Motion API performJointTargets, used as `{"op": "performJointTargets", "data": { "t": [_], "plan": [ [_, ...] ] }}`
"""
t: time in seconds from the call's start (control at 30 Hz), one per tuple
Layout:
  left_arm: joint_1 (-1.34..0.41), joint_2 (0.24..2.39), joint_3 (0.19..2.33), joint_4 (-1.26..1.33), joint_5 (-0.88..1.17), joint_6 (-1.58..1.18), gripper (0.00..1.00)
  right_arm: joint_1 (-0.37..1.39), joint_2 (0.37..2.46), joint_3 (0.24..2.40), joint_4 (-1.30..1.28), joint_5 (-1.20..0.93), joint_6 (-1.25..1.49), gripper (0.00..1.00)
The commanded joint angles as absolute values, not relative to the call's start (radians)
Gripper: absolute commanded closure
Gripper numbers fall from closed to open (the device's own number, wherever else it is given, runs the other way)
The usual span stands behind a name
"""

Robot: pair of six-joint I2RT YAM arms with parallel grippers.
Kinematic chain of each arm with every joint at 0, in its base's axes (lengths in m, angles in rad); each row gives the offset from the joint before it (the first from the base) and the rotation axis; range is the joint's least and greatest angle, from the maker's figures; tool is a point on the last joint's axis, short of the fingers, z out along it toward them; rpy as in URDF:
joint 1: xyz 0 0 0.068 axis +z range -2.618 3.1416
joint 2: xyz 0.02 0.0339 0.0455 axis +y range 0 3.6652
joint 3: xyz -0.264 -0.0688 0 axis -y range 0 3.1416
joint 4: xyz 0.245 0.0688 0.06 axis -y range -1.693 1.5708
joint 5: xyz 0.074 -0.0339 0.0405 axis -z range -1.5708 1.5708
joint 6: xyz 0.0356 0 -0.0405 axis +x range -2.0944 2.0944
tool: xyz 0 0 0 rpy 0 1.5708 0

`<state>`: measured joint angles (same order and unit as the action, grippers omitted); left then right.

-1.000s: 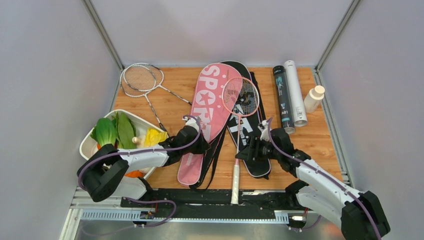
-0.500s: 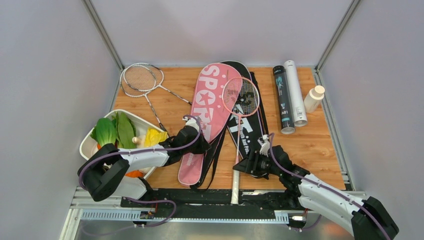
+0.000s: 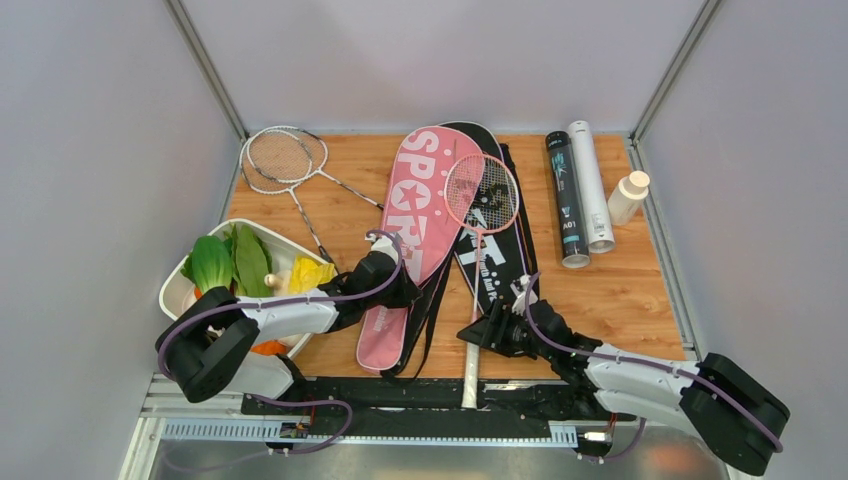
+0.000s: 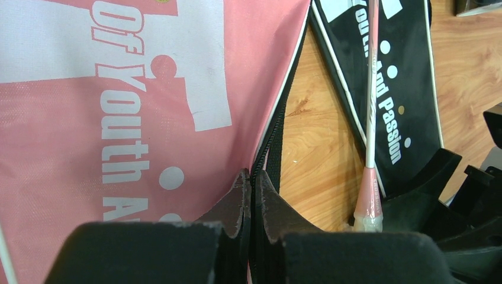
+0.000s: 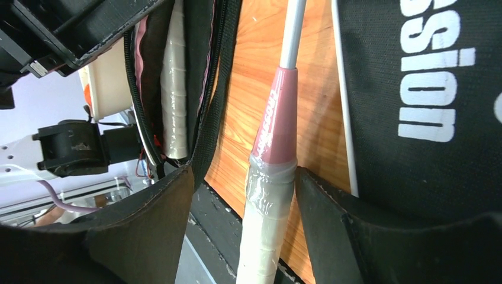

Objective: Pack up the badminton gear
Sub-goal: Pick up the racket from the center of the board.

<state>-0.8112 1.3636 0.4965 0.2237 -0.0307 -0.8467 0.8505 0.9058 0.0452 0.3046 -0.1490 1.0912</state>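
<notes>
Handle of the pink racket (image 5: 273, 127) lies at the near edge of the counter (image 3: 620, 290), with your right hand (image 5: 243, 177) open around it. Your left hand (image 4: 251, 183) is pinched shut on the edge of the pink bag (image 4: 118, 118).

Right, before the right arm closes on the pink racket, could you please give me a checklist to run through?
1. The right gripper is open: ok.
2. The handle of the pink racket sits between its fingers: ok.
3. The left gripper is shut on the edge of the pink bag: ok.
4. Nothing lies over the racket, which rests on the black bag: ok.
5. The pink bag's mouth is open enough to take the racket: cannot tell.
</notes>
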Motion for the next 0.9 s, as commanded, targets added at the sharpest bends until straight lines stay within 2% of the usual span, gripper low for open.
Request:
{"op": "performJointTargets", "data": {
  "t": [0.0,0.2,0.3,0.37,0.4,0.43,0.47,0.57,0.7,0.87],
  "plan": [
    [-0.816,1.380,0.515,0.232,-0.006,-0.859,1.00,0.856,0.965,-0.040,0.538,-0.117,1.136,0.31],
    [-0.817,1.376,0.511,0.239,0.017,-0.866,1.00,0.856,0.983,-0.072,0.607,-0.107,1.133,0.36],
    [-0.816,1.378,0.511,0.247,0.022,-0.874,1.00,0.856,0.985,-0.074,0.608,-0.085,1.120,0.46],
    [-0.819,1.380,0.512,0.253,0.027,-0.879,1.00,0.856,0.975,-0.067,0.594,-0.080,1.110,0.59],
    [-0.819,1.380,0.511,0.257,0.031,-0.880,1.00,0.856,0.964,-0.062,0.585,-0.081,1.104,0.70],
    [-0.819,1.380,0.510,0.260,0.032,-0.883,1.00,0.856,0.948,-0.057,0.574,-0.080,1.102,0.75],
    [-0.819,1.380,0.510,0.267,0.036,-0.887,1.00,0.856,0.926,-0.055,0.561,-0.082,1.098,0.85],
    [-0.820,1.373,0.512,0.278,0.042,-0.894,1.00,0.856,0.825,-0.043,0.469,-0.081,1.081,1.00],
    [-0.820,1.359,0.534,0.278,0.042,-0.901,1.00,0.857,0.619,-0.038,0.269,-0.072,1.090,1.00],
    [-0.821,1.326,0.587,0.241,0.007,-0.904,1.00,0.859,0.253,-0.038,-0.064,-0.014,1.209,1.00]
  ]
}}
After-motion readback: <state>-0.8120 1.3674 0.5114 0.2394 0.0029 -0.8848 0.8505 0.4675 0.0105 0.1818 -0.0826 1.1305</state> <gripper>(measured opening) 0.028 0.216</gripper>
